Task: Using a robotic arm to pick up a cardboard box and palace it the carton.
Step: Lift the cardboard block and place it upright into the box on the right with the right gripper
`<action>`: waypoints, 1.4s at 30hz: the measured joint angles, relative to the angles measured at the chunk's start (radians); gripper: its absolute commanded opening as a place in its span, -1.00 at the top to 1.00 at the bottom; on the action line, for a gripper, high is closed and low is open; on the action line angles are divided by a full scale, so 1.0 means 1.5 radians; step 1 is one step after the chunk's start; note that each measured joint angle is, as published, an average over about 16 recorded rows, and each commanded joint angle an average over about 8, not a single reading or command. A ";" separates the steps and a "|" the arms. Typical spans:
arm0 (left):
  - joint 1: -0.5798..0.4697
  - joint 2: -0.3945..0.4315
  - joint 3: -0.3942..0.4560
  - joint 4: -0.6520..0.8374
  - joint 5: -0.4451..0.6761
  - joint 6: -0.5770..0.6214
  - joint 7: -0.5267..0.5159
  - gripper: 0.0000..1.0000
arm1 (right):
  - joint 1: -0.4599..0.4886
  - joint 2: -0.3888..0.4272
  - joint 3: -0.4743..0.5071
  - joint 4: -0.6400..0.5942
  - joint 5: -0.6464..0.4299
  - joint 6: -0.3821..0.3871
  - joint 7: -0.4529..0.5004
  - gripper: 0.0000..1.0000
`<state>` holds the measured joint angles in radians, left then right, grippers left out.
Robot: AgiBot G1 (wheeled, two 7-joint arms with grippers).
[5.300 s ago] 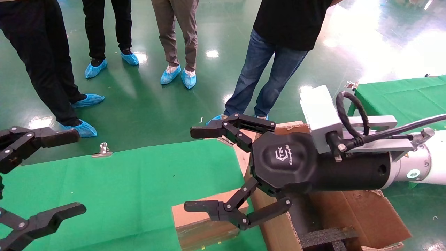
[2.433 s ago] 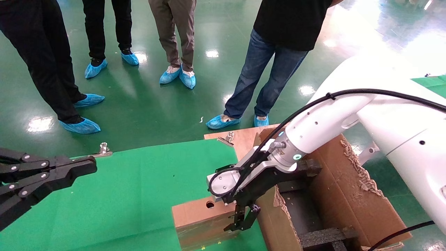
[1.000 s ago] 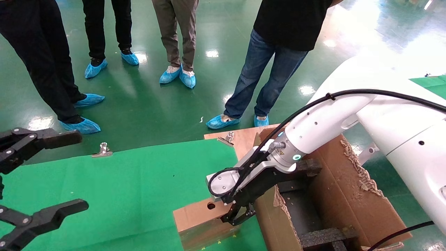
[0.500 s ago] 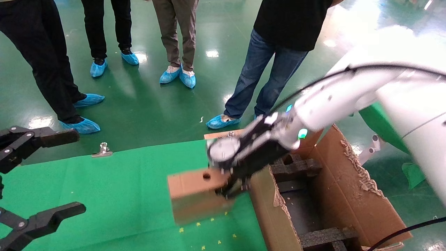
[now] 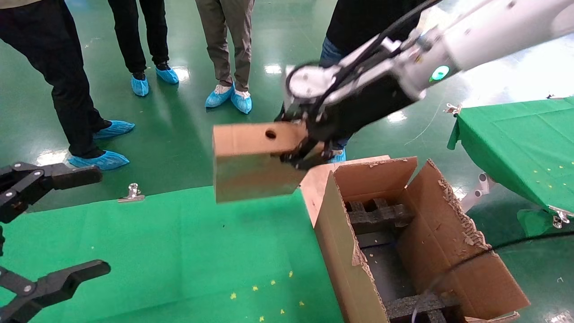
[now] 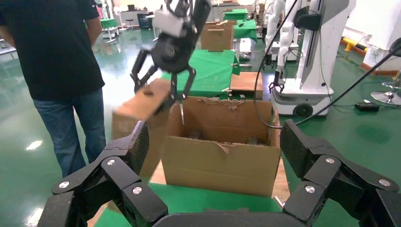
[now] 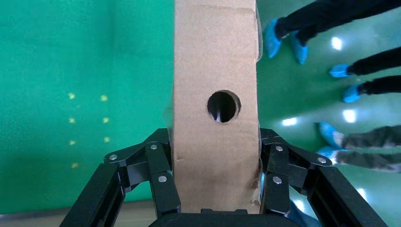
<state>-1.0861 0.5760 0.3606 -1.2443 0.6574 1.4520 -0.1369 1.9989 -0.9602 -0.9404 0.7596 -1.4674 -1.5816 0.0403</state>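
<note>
One slim flat brown cardboard box with a single round hole in its narrow top face hangs in the air, clear of the green cloth-covered table below it. It sits left of and slightly beyond the far-left corner of the one large brown corrugated carton, not over the carton's opening.

The white tubular right robotic arm reaches in from the upper right, and its black multi-link right gripper is clamped on the right end of the box. In the right wrist view the right gripper has one finger pressed to each broad face of the cardboard box, two fingers in all, with the hole just beyond them.

The carton stands open at the right edge of the table, its flaps ragged along the torn edges. Two black foam inserts show inside it, one at the far end and one at the near end.

The black left gripper is at the near left over the table, well apart from the box, its two fingers spread wide with nothing between them.

Four people stand on the glossy green floor beyond the table, wearing blue shoe covers. A second green-covered table is at the far right. One metal clip sits on the far edge of the near table, and a few yellow specks lie on its cloth.
</note>
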 measured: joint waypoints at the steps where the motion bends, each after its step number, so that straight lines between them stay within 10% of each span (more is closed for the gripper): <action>1: 0.000 0.000 0.000 0.000 0.000 0.000 0.000 -1.00 | 0.007 0.001 -0.004 -0.004 0.004 -0.001 -0.002 1.00; 17: 0.000 0.000 0.000 0.000 0.000 0.000 0.000 -1.00 | 0.076 0.070 -0.084 -0.020 0.059 -0.004 0.003 1.00; 42: 0.000 0.000 0.000 0.000 0.000 0.000 0.000 -1.00 | 0.196 0.385 -0.274 0.197 0.046 0.002 0.164 1.00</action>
<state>-1.0861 0.5759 0.3608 -1.2443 0.6573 1.4520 -0.1368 2.2925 -0.3834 -1.3512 1.0552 -1.3978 -1.5789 0.2859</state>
